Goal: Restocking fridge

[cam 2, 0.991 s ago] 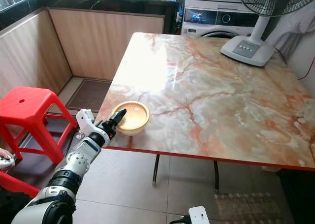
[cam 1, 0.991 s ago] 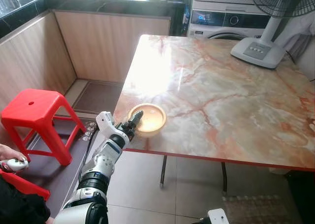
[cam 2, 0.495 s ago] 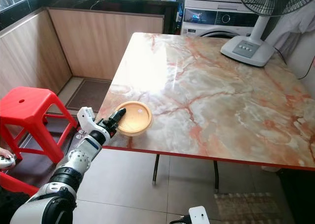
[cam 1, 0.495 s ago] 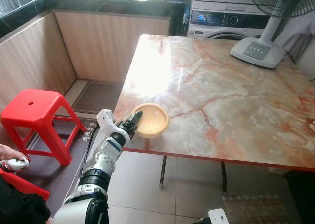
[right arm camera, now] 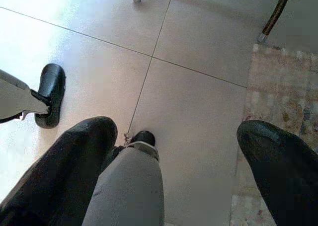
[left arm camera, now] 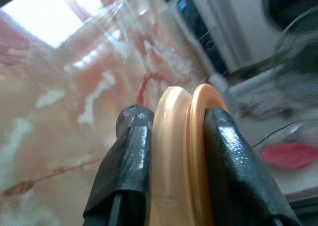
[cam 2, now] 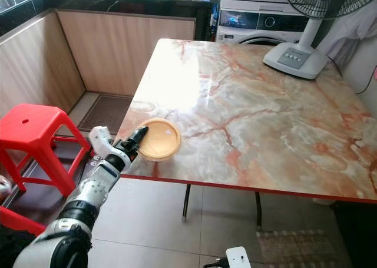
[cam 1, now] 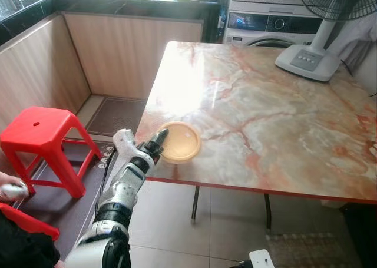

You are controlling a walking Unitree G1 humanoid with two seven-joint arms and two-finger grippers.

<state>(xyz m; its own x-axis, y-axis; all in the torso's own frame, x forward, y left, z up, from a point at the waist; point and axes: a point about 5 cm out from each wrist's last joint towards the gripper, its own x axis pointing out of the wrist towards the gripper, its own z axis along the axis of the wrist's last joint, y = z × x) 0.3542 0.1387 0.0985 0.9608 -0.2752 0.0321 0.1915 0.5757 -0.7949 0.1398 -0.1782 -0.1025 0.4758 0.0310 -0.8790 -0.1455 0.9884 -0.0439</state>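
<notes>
Marble-patterned table (cam 1: 265, 115), red-edged, on thin dark legs. Fan base (cam 1: 309, 62) stands at its far right corner. Tan bowl (cam 1: 179, 142) sits tilted near the front left edge, well apart from the fan base.

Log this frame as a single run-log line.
left gripper: shut on bowl rim | bowl tilted at marble table edge | right gripper: open, idle

Bright daylight glares white off my worktop (cam 1: 182, 85). Head views sharp. My left wrist view is blurred; floor (right arm camera: 198, 102) unevenly lit.
</notes>
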